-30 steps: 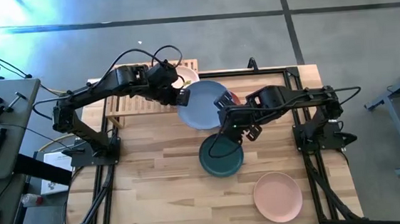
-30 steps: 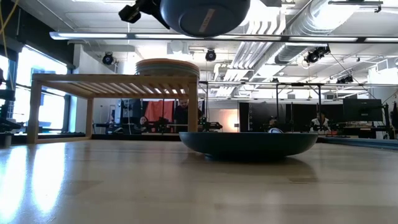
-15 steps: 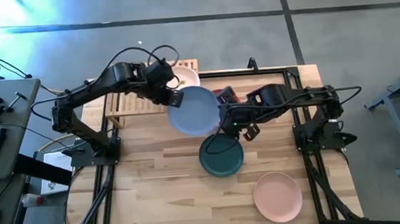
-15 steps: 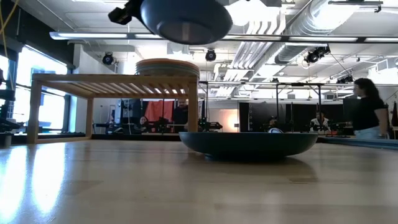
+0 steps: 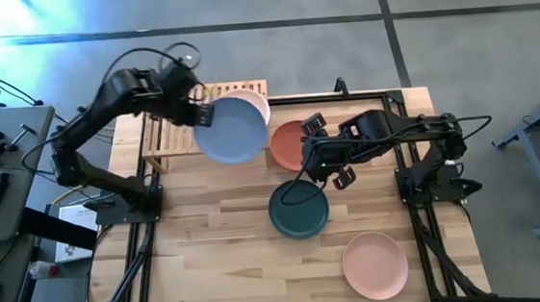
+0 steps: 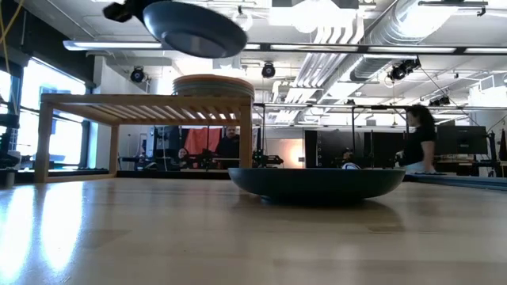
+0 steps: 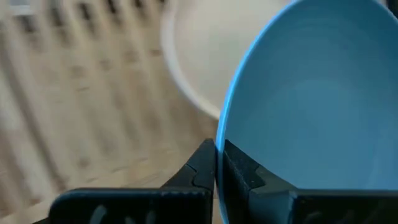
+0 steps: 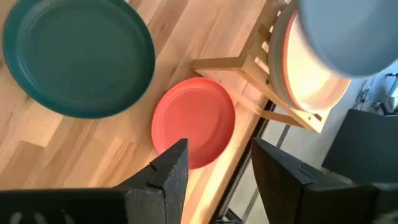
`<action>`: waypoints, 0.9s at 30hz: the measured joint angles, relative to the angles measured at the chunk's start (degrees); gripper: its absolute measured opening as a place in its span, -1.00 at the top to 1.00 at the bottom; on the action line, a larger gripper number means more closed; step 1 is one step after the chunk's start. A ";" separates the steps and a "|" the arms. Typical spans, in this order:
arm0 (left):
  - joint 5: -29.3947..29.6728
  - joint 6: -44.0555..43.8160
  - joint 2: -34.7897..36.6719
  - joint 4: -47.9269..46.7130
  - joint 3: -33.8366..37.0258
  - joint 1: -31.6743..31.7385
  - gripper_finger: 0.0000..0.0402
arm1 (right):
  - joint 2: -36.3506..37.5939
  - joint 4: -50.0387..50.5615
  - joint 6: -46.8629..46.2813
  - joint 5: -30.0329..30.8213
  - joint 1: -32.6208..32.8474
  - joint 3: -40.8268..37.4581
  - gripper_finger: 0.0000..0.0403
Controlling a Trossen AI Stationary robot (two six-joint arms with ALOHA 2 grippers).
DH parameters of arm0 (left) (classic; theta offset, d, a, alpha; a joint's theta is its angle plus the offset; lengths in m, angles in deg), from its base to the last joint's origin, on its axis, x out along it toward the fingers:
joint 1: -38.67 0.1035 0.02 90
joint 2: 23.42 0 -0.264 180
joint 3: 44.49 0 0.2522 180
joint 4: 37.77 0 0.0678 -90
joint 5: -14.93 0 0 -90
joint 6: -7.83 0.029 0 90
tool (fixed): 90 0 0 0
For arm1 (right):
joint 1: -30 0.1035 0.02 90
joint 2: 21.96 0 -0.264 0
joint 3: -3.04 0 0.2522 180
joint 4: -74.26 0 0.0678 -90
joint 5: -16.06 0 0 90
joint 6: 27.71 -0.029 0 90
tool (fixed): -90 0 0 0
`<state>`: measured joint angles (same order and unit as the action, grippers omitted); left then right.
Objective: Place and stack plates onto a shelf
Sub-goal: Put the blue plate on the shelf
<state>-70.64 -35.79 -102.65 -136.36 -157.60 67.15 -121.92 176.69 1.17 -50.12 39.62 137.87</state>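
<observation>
The left hand pinches the light blue plate by its rim, over the shelf stack. It looks stiff and light (rim grip suits). Right hand is spread.

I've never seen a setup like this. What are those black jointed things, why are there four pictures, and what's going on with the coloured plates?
Those are two robot arms at a wooden plank table. One camera looks down from above, one sits at table height, and one rides on each wrist. The left gripper pinches the rim of a round light blue plate, carrying it over the low light-wood slatted shelf, where a stack of plates already sits. The right gripper is open and holds nothing; it hangs above a terracotta red plate. A dark teal plate and a peach plate lie on the table.
</observation>
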 joint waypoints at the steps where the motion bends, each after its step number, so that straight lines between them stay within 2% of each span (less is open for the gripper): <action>1: 0.67 0.00 0.87 -0.96 0.00 1.07 0.99 | 0.00 -0.01 -0.22 -0.05 -0.01 0.00 0.24; 11: 4.44 0.81 8.72 -4.52 0.00 12.56 0.99 | -0.01 -0.37 -0.01 -0.24 -0.39 0.00 0.24; 18: 4.64 6.53 9.93 -5.21 0.00 21.63 0.99 | -0.01 -1.55 0.03 -0.25 -2.33 0.00 0.24; 27: -1.22 13.52 10.38 -5.00 2.52 32.64 0.99 | -0.02 -4.11 0.05 -0.84 -6.13 -0.02 0.24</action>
<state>-71.87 -22.27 -92.27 -141.35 -155.09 99.79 -121.94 172.58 1.22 -50.96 33.49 137.85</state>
